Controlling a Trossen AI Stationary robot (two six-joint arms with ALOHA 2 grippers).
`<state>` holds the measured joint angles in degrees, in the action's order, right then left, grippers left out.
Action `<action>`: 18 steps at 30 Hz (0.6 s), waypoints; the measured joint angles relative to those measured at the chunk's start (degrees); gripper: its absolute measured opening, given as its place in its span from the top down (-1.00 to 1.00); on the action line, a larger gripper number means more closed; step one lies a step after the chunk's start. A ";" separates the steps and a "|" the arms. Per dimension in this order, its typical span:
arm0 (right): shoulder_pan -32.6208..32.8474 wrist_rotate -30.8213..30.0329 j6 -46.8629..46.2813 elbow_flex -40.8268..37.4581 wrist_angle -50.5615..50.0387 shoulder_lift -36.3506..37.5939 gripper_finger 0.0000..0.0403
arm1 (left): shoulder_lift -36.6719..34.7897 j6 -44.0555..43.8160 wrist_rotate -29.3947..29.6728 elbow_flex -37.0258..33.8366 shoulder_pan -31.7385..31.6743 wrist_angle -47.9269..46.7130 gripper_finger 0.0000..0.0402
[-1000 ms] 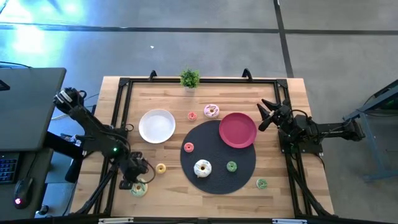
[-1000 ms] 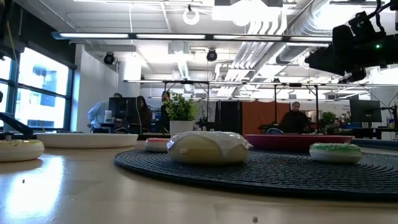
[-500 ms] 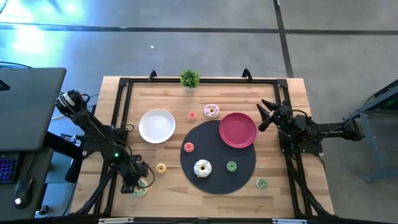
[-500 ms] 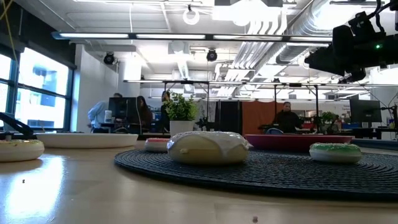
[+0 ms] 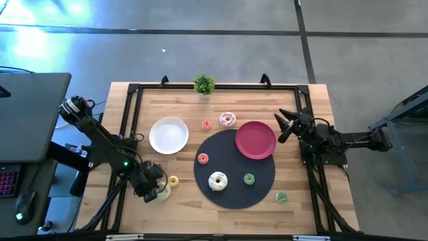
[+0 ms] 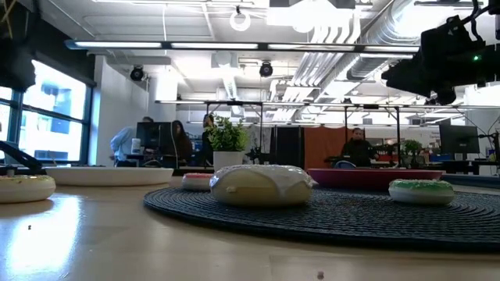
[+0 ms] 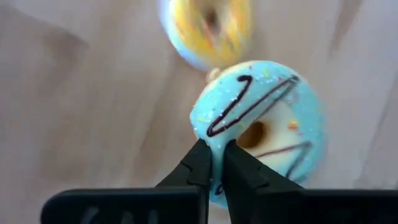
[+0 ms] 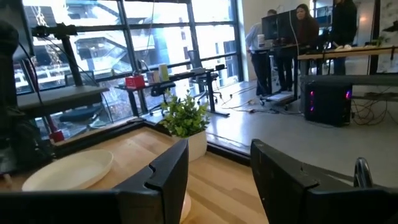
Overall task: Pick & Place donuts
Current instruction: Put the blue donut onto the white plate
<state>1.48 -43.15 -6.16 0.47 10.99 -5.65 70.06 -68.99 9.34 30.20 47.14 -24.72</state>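
Observation:
My left gripper (image 5: 154, 190) is at the near left of the table, shut on a pale blue-green donut (image 7: 261, 121) with dark drizzle lines. In the high view this donut (image 5: 161, 195) shows just beside the fingers. A yellow donut (image 5: 173, 181) lies on the wood close by, blurred in the left wrist view (image 7: 208, 28). My right gripper (image 5: 284, 124) hovers open over the table's right side, beside the pink-red plate (image 5: 255, 139), with nothing between its fingers (image 8: 168, 177). My left gripper pinches the donut's outer rim (image 7: 214, 163) between its two fingers, on the side nearest the wrist. The fingers come from above, pointing down. The donut's frosted face is turned up. Whether it is clear of the table I cannot tell.
A white plate (image 5: 168, 135) lies left of a dark round mat (image 5: 234, 194). On the mat lie a white donut (image 5: 217, 181), a green one (image 5: 249, 179) and an orange-red one (image 5: 202, 158). Two pink donuts (image 5: 227, 119) lie farther back, a green one (image 5: 281, 197) near right, a potted plant (image 5: 204, 85) at the far edge.
My left gripper has taken hold of the blue-green donut and carried it a short way toward the yellow donut, to the right and away from the near edge. My right gripper has kept still.

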 joint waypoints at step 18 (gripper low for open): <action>0.01 4.51 -1.99 0.00 -5.20 -0.02 0.23 | -11.84 11.91 16.27 11.09 -35.69 -36.61 0.97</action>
<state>1.49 -38.63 -8.15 0.47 5.79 -5.67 58.22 -57.09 25.61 41.29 11.45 -61.33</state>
